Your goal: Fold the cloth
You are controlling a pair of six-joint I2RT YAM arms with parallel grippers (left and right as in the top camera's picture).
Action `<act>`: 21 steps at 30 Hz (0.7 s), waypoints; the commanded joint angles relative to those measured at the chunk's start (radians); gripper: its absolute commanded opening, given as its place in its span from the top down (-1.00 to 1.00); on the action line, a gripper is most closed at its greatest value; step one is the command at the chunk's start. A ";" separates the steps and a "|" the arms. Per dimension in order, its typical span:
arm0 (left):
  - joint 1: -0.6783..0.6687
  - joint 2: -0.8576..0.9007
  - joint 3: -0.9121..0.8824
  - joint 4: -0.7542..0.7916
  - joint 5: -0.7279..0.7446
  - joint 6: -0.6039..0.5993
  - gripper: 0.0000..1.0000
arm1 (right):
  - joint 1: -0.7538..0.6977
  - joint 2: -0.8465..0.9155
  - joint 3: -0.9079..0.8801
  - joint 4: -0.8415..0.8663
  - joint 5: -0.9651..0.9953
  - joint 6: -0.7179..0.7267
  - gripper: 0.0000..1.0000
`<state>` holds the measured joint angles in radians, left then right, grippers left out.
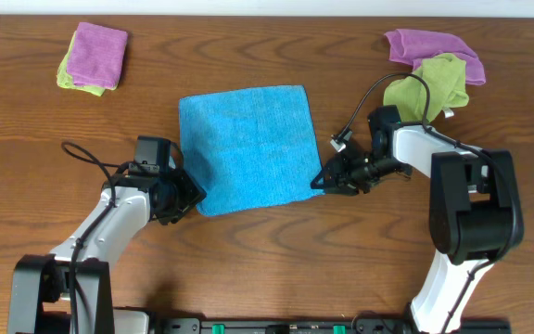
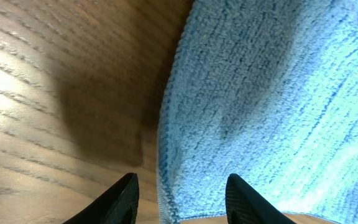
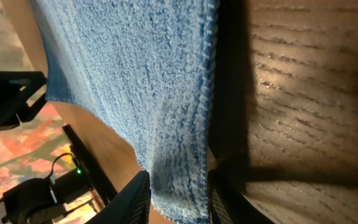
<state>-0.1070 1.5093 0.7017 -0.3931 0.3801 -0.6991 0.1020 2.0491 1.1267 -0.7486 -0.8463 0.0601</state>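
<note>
Overhead: blue cloth (image 1: 247, 147) flat on worktop (image 1: 248, 269), between left hand (image 1: 188, 193) and right hand (image 1: 327, 178) (one at each near corner); left wrist: fingers (image 2: 120, 199) spread, straddling cloth's edge; right wrist: fingers (image 3: 138, 199) likewise spread, cloth's corner lying between them, not pinched.

We are seeing a folded purple cloth (image 1: 98, 48) lying on a yellow-green cloth (image 1: 66, 76). A crumpled purple rag (image 1: 432, 45) is touching a lime-green rag (image 1: 431, 83).
</note>
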 commanded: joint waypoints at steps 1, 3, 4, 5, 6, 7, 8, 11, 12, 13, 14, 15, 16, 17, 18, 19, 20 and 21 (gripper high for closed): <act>0.004 0.009 0.000 0.002 0.013 0.003 0.11 | -0.003 0.029 -0.017 -0.003 0.087 -0.017 0.37; 0.004 0.009 0.000 0.002 0.013 0.003 0.20 | -0.003 0.029 -0.017 -0.003 0.087 -0.018 0.36; 0.004 0.009 0.000 0.002 0.013 0.003 0.21 | -0.003 0.029 -0.017 -0.003 0.087 -0.017 0.36; 0.004 0.009 0.000 0.001 0.013 0.003 0.27 | -0.003 0.029 -0.017 -0.003 0.087 -0.017 0.36; 0.004 0.009 0.000 0.001 0.013 0.003 0.31 | -0.003 0.029 -0.017 -0.003 0.087 -0.017 0.36; 0.004 0.009 0.000 -0.002 0.017 0.003 0.31 | -0.003 0.029 -0.017 -0.004 0.087 -0.017 0.37; 0.004 0.009 0.000 -0.003 0.023 0.003 0.31 | -0.003 0.029 -0.017 -0.004 0.087 -0.017 0.38; 0.004 0.009 0.000 -0.003 0.067 0.004 0.52 | -0.003 0.029 -0.017 -0.010 0.087 -0.016 0.74; 0.003 0.009 0.000 -0.008 0.071 0.003 0.64 | -0.003 0.029 -0.017 -0.016 0.087 -0.016 0.83; 0.003 0.009 0.000 -0.018 0.070 0.004 0.78 | -0.003 0.029 -0.017 -0.023 0.087 -0.016 0.89; 0.003 0.009 0.000 -0.026 0.069 0.004 0.88 | -0.003 0.029 -0.017 -0.028 0.087 -0.017 0.90; 0.003 0.009 0.000 -0.037 0.065 0.004 0.88 | -0.003 0.029 -0.017 -0.031 0.087 -0.016 0.97; 0.003 0.009 0.000 -0.042 0.065 0.004 0.88 | -0.003 0.029 -0.017 -0.033 0.087 -0.016 0.97; 0.003 0.009 0.000 -0.044 0.066 0.003 0.88 | -0.004 0.029 -0.017 -0.034 0.086 -0.016 0.97; 0.003 0.009 0.000 -0.043 0.066 0.003 0.88 | -0.004 0.029 -0.017 -0.037 0.078 -0.016 0.97; 0.004 0.009 0.001 -0.039 0.066 0.003 0.88 | -0.003 0.029 -0.016 -0.039 0.066 -0.016 0.97; 0.004 0.009 0.001 -0.026 0.066 0.003 0.88 | -0.003 0.028 -0.015 -0.042 0.048 -0.016 0.97; 0.004 0.008 0.003 -0.014 0.069 0.003 0.88 | -0.003 0.026 -0.013 -0.045 0.032 -0.016 0.97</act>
<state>-0.1070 1.5093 0.7013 -0.4187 0.4393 -0.7021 0.1017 2.0583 1.1221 -0.7891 -0.8124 0.0521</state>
